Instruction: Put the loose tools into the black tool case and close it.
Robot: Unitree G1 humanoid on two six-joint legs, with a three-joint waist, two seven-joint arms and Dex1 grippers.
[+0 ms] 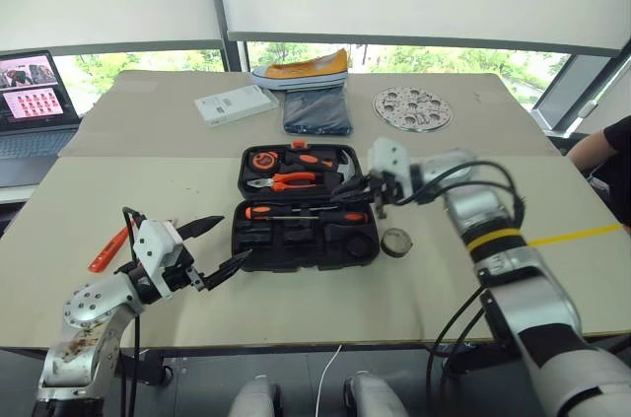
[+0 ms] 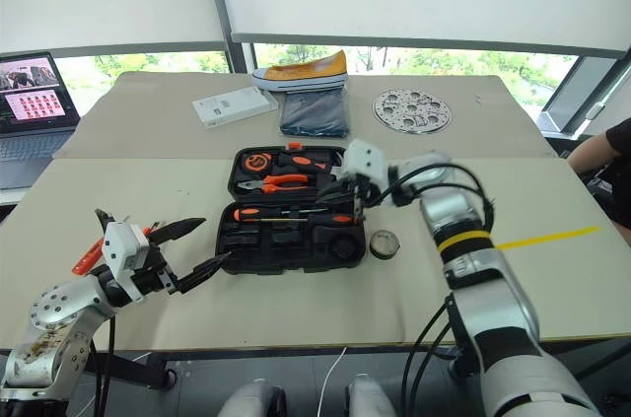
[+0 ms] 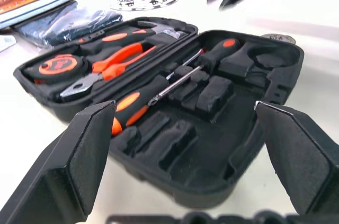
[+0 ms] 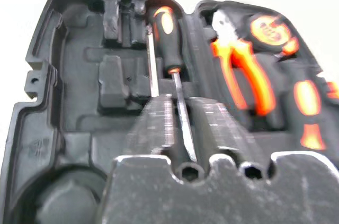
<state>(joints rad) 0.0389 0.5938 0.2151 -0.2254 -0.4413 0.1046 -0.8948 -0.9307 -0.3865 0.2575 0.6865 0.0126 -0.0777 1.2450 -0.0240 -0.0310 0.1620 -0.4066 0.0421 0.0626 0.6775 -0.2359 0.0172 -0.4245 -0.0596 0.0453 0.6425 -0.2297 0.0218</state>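
Closest to the camera: left gripper [image 1: 235, 238], fingers spread wide, empty, hovering low over the worktop [image 1: 148, 180] just off the near-left corner of the black tool case [image 1: 367, 254]. Case lying open in the middle of the worktop, both halves flat, lid half on the far side. Right gripper [image 1: 353, 192] over the right part of the case, fingers pressed together; in the right wrist view a thin steel shaft running along the line between them, but cannot tell whether pinched or only lying below. Judged step in hand: settling this screwdriver [image 1: 347, 217] into its moulded slot in the near half. To do it well: keep the shaft parallel to the groove, press down gently near the handle until it sits flush, then open and lift straight up, so as not to drag it out again. Check also that nothing stands above the rim before closing the lid. Counted: two screwdrivers in the near half, the other screwdriver [image 1: 268, 211] with its handle toward the left; one black tape roll [image 1: 396, 242] on the worktop just beside the right edge of the case; one orange tool [image 1: 106, 251] on the worktop behind the left arm, too hidden to name; in the far half one pliers [image 1: 288, 181], one tape measure [image 1: 262, 160], one hammer.
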